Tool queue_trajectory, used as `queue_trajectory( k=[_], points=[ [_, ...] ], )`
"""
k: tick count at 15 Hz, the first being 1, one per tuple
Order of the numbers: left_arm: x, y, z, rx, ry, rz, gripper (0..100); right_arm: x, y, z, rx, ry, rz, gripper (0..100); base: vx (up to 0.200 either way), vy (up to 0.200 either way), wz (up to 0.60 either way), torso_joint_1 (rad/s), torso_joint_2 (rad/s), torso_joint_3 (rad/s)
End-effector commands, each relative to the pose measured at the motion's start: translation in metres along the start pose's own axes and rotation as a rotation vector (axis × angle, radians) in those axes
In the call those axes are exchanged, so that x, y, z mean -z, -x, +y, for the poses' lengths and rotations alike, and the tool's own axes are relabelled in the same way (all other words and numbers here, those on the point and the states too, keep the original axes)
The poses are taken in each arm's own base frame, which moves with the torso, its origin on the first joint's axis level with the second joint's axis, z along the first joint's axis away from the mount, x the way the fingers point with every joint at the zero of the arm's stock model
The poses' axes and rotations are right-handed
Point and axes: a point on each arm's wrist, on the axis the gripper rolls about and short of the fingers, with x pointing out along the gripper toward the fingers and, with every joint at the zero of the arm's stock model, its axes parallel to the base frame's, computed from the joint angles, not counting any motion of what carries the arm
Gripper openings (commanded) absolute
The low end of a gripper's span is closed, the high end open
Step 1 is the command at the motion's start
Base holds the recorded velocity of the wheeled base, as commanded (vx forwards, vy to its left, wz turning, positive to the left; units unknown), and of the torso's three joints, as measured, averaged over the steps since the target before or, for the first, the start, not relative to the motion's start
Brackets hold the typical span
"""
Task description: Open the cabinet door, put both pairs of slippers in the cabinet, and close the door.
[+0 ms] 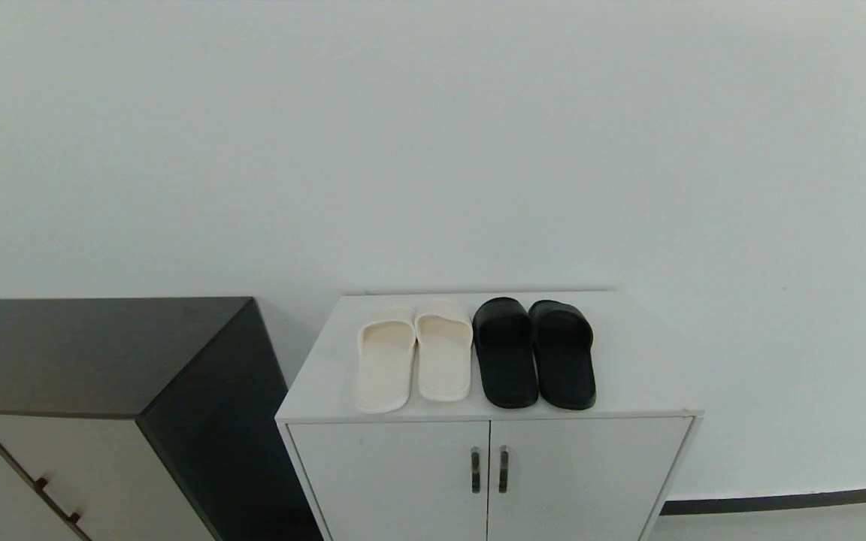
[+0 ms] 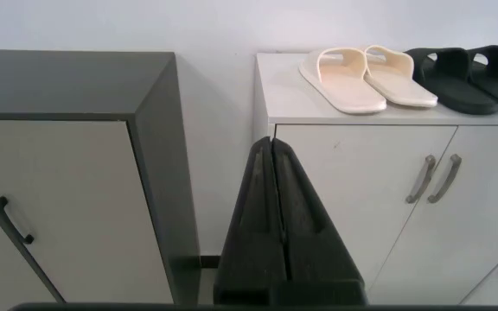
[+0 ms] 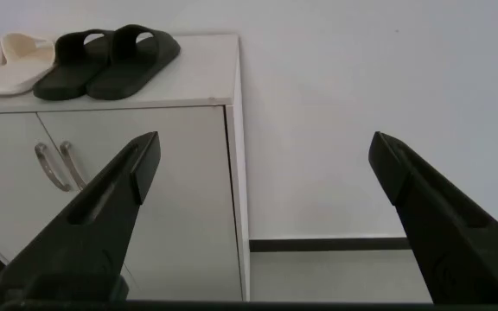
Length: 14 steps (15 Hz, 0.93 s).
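In the head view a plain white wall (image 1: 433, 150) stands behind everything and meets a pale floor (image 1: 764, 522) along a dark skirting strip (image 1: 779, 502). Against the wall is a low white two-door cabinet (image 1: 395, 481). Both its doors are shut, and two slim upright metal handles (image 1: 487, 469) sit side by side at the middle seam. Just beside it on the robot's left stands a dark-topped cabinet with pale door fronts (image 1: 102, 353). On the white cabinet's flat top lie a pair of cream rubber slippers (image 1: 414, 357) to the left and a pair of black rubber slippers (image 1: 536, 353) to the right, the two pairs close together. All four rest sole down with their long axes running front to back, straps and toes toward the wall and heels at the front edge. The outermost cream one is turned slightly off parallel. In the left wrist view the left hand (image 2: 272, 145) has its two black fingers pressed together and holds nothing. It sits before the near front corner of the white cabinet, by the gap between the two cabinets, with the slippers to the right on the top. In the right wrist view the right hand (image 3: 264, 147) has its fingers spread wide apart and empty. It faces the cabinet's right side panel and the wall beyond, at about the level of the black pair.
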Motion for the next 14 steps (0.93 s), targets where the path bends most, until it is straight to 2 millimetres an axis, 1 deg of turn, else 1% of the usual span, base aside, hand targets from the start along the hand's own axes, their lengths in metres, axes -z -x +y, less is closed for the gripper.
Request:
queue_trajectory(
  k=[1,3,4,5,6,7,8,9,10,11,12,14],
  points=[
    [0.000,0.000,0.000,0.000,0.001,-0.001,0,0.000,0.000,0.000,0.000,0.002,0.001,100,0.000,0.000,0.00,0.000,0.00,0.000],
    [0.000,0.000,0.000,-0.003,0.001,-0.001,0,0.000,0.000,0.000,0.011,-0.001,0.000,100,0.000,0.000,0.00,0.000,0.00,0.000],
    [0.000,0.000,0.001,-0.054,-0.001,-0.004,0,-0.001,0.000,-0.001,0.057,-0.003,-0.003,100,0.000,0.000,0.00,0.000,0.00,0.000],
    [0.000,0.000,0.001,-0.061,-0.001,-0.004,0,-0.001,0.000,-0.001,0.057,-0.004,-0.003,100,0.000,0.000,0.00,0.000,0.00,0.000],
    [0.000,0.000,0.001,-0.057,-0.002,-0.004,0,-0.027,0.007,-0.001,0.055,-0.056,-0.132,100,0.000,0.000,0.00,0.000,0.00,0.000],
    [0.000,0.000,0.001,-0.057,-0.004,-0.004,0,-0.073,0.024,-0.001,0.031,-0.138,-0.265,100,0.000,0.000,0.00,0.000,0.00,0.000],
    [0.000,0.000,0.001,-0.057,-0.002,-0.004,0,-0.094,0.025,0.000,-0.008,-0.136,-0.163,100,0.000,0.000,0.00,0.000,0.00,0.000],
    [0.000,0.000,0.001,-0.057,-0.002,-0.004,0,-0.095,0.023,0.001,-0.026,-0.130,-0.115,100,0.000,0.000,0.00,0.000,0.00,0.000],
    [0.000,0.000,0.001,-0.049,-0.008,-0.002,0,-0.094,0.007,0.004,-0.164,-0.112,0.079,100,0.000,0.000,0.00,0.000,0.00,0.000],
    [0.000,0.000,0.001,-0.037,-0.010,-0.002,0,-0.100,-0.015,0.006,-0.278,-0.125,0.185,100,0.000,0.000,0.00,0.000,0.00,0.000],
    [0.000,0.000,0.001,-0.037,-0.010,-0.002,0,-0.112,-0.040,0.006,-0.284,-0.137,0.221,100,0.000,0.000,0.00,0.000,0.00,0.000],
    [0.000,0.000,0.001,-0.035,-0.010,-0.002,0,-0.121,-0.091,0.008,-0.332,-0.155,0.277,100,0.000,0.000,0.00,0.000,0.00,0.000]
  ],
)
